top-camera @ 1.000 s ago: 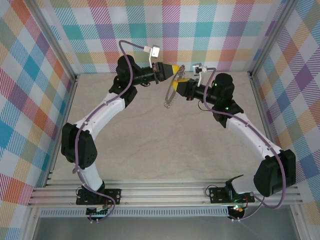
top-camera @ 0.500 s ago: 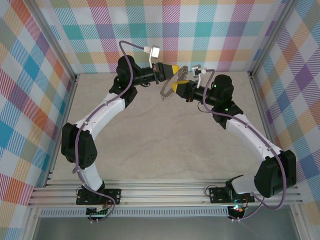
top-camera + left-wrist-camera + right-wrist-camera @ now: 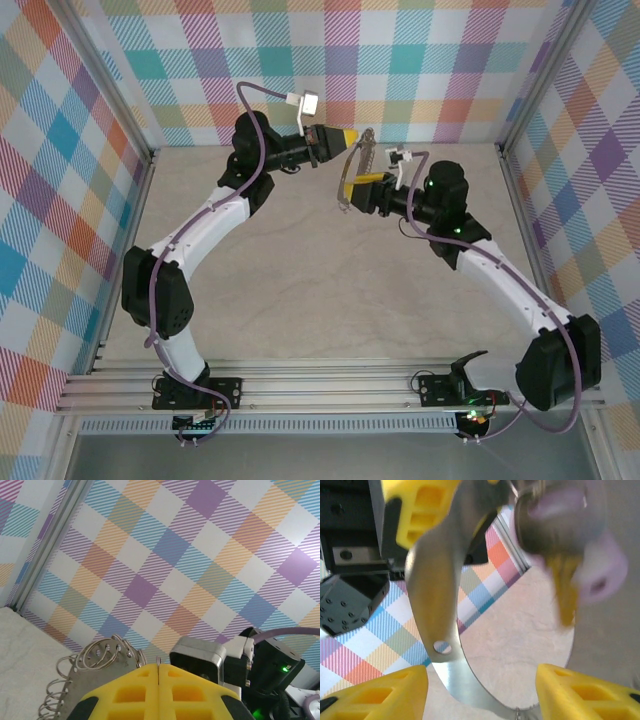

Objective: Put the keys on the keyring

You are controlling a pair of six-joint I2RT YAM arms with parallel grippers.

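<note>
Holding the keyring up in the air over the table, I have my two arms meeting at the far end. My left end effector has its yellow fingers pressed tight together. The top of the keyring runs right into them, so I think they are pinched on it. My right end effector sits just below, with its fingers wide apart. The bottom curve of the keyring dips between them, and I cannot see it touching either one. The keyring stands on its edge, with its long way running from my left end effector down to my right one. So it is straight in front of my right end effector, which is the free one. Little wire loops stick out along the rim. A blurry lump hangs by the top of the keyring, but I can tell it is the key. I think the next job is lining the key up with the thin band.
</note>
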